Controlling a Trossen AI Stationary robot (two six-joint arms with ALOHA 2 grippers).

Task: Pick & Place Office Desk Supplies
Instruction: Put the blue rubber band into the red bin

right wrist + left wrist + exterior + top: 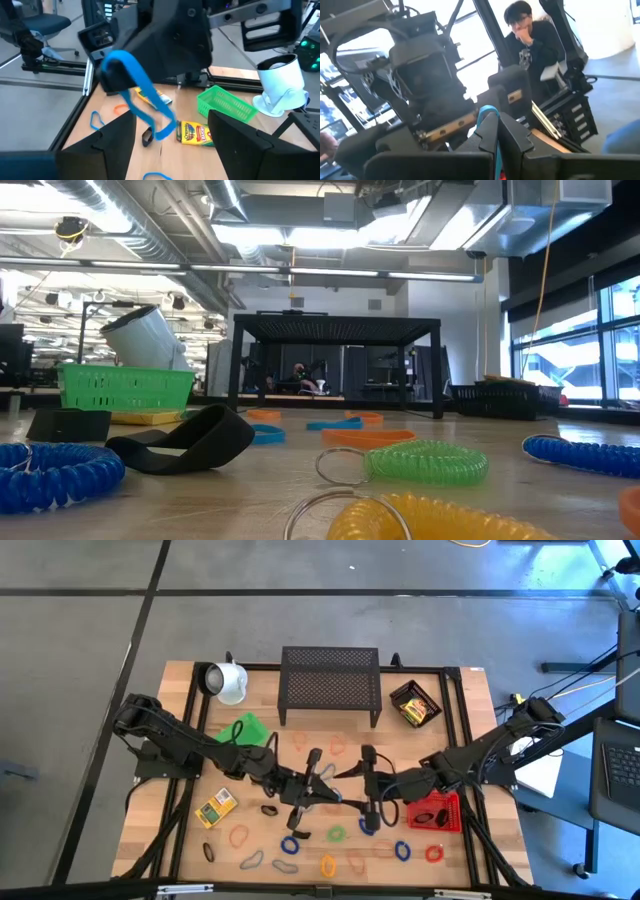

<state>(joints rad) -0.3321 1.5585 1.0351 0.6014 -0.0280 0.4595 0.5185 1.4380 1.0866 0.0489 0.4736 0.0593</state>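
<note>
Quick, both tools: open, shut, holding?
Left tool: shut on the blue loop.
Right tool: open, holding nothing, facing that loop.

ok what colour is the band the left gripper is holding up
Blue. The band pinched in the left gripper shows best in the right wrist view.

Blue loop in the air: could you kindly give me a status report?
Left claw shut on blue loop, above table. Right claw open, facing it. Yellow box on table beyond.
</note>
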